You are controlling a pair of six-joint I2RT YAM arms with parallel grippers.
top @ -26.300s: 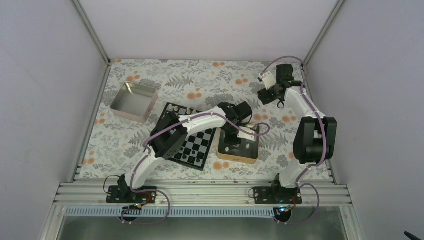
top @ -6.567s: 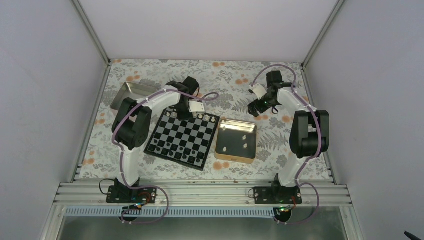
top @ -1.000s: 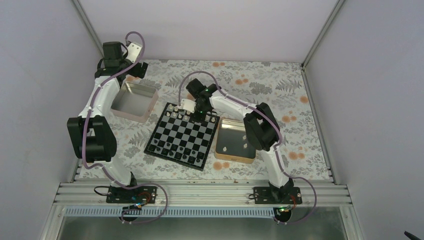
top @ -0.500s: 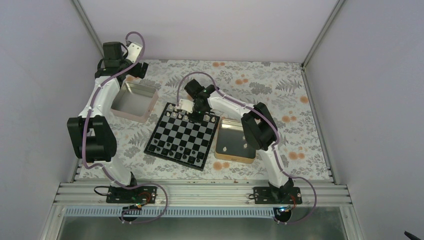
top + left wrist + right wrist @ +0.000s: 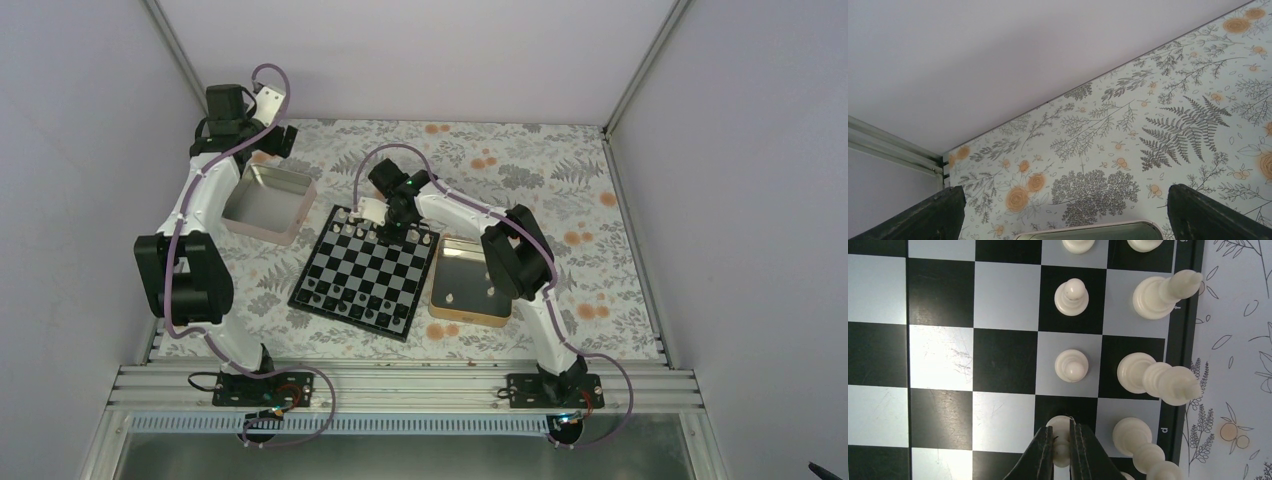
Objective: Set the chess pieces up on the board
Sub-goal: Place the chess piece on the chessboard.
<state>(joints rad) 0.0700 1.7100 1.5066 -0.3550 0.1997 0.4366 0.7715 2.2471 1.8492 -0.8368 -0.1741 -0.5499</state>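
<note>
The right gripper (image 5: 1062, 434) is pinched shut on a tiny cream pawn (image 5: 1058, 422) at a black square of the glossy black-and-grey chessboard (image 5: 940, 357), in line with two other cream pawns (image 5: 1071, 365). The piece looks light, rigid, smooth and easily tipped, so the narrow neck above its base seems the safest hold. The left gripper (image 5: 1064, 192) hangs spread open above the floral-patterned desk (image 5: 1168, 135).

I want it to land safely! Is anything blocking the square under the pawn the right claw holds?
Nothing visible does. The right gripper is shut on a white pawn over a black square that holds no other piece. The nearest pawn and a taller piece stand on neighbouring squares.
</note>
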